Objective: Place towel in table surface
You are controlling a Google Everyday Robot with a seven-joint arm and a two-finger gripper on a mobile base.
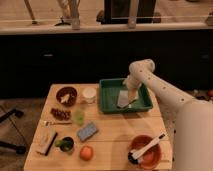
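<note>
Single high view, down onto table (107,145), mid-distance; jaws over tray (110,95).

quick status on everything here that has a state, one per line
towel: lying in the green tray, not yet on the table surface
green tray: upright, holding the towel
gripper: open, low over the towel
orange bowl: upright, brush resting in it
sponge: flat on the table surface
</note>
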